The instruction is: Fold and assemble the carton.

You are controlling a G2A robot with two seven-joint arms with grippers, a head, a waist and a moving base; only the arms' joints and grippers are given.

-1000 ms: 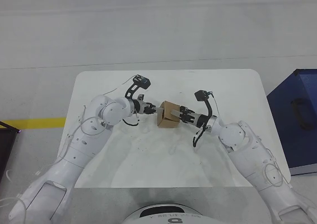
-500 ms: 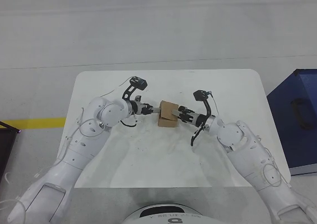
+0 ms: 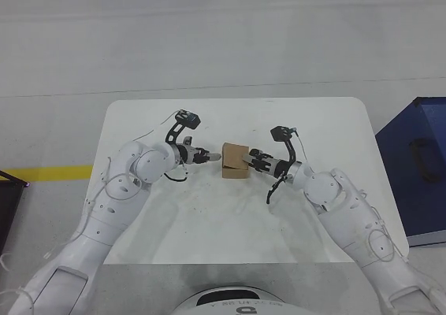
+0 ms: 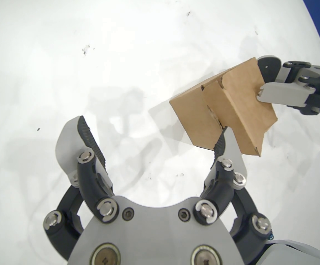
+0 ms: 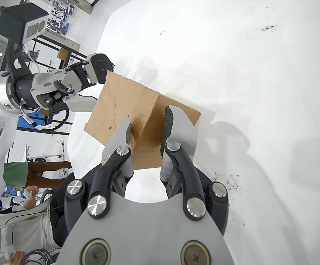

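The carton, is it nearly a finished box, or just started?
Partly done: the carton has creased panels standing up off the table, not lying flat. In hand: the right gripper is closing on one panel, while the open left gripper has a fingertip at the opposite edge. To do: flaps look loose, so it isn't a closed box yet.

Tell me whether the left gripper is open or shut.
Open: left gripper jaws stand wide apart, nothing between them; one sits at the carton edge.
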